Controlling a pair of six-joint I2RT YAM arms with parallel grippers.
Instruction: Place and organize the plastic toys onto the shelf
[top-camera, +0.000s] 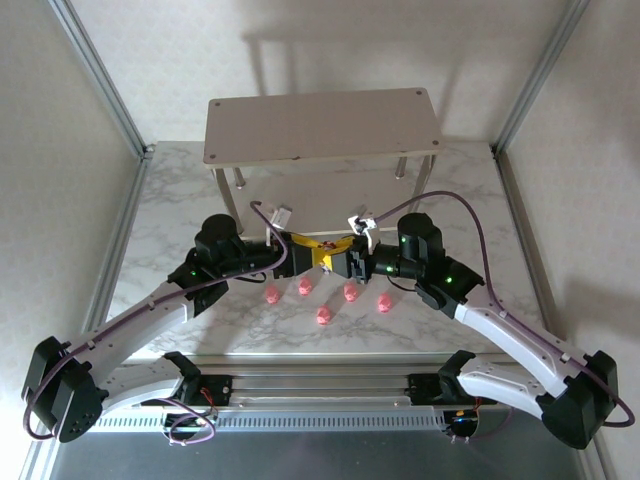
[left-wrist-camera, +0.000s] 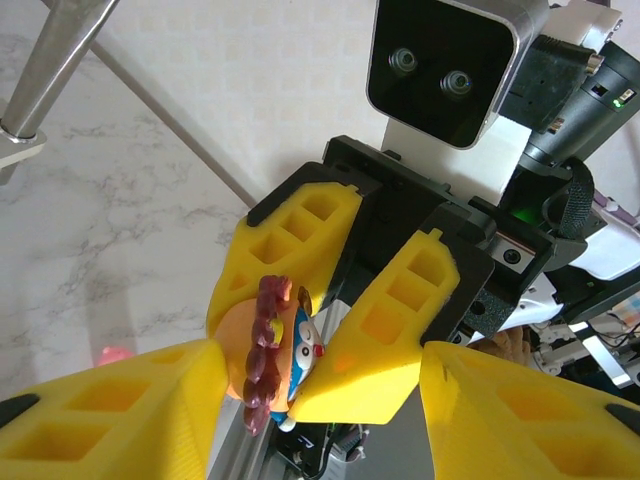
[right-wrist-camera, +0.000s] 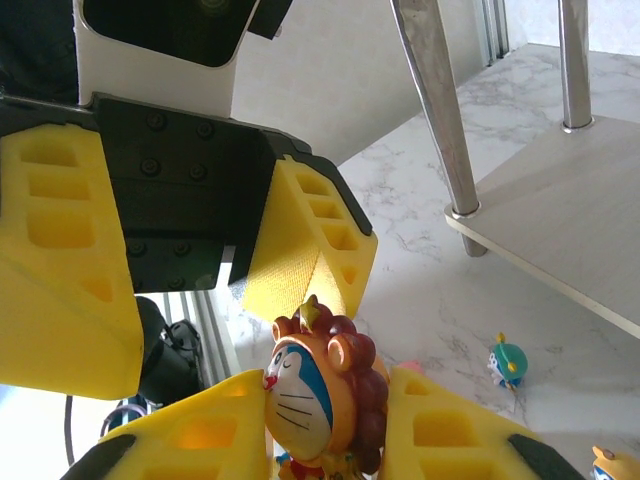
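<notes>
Looks like a hand-over in mid-air, just in front of the shelf (top-camera: 320, 125). Clamped in the right gripper (right-wrist-camera: 325, 400), fingers closed against both sides: a small lion-maned figurine (right-wrist-camera: 318, 385), blue-and-white face, brown mane, upright, lifted off the marble table (top-camera: 180, 190). Facing it nose to nose: the left gripper (left-wrist-camera: 322, 375), about half open and holding nothing, yellow fingers (left-wrist-camera: 110, 410) flanking the figurine without touching. From above, both meeting over the middle of the table, near the front edge of the lower board (right-wrist-camera: 560, 200).

Elsewhere on the table: five pink pigs (top-camera: 323, 316) in a loose cluster on the near side of the grippers; a teal figurine (right-wrist-camera: 507, 362) standing near the shelf's front leg (right-wrist-camera: 434, 110); part of a yellow-orange one (right-wrist-camera: 612, 465) at the corner of the right wrist view. Nothing to be seen on the shelf's top from above, so probably early in the job.

Next, most likely: ease the left fingers in around any part of the figurine free of the right fingers, close firmly, and only then let go on the right. Little spare surface on so small a toy, so a matter of careful alignment; otherwise, risk of a pinch on the other fingers or a drop onto the table. After that, carry to a board and set down upright.
</notes>
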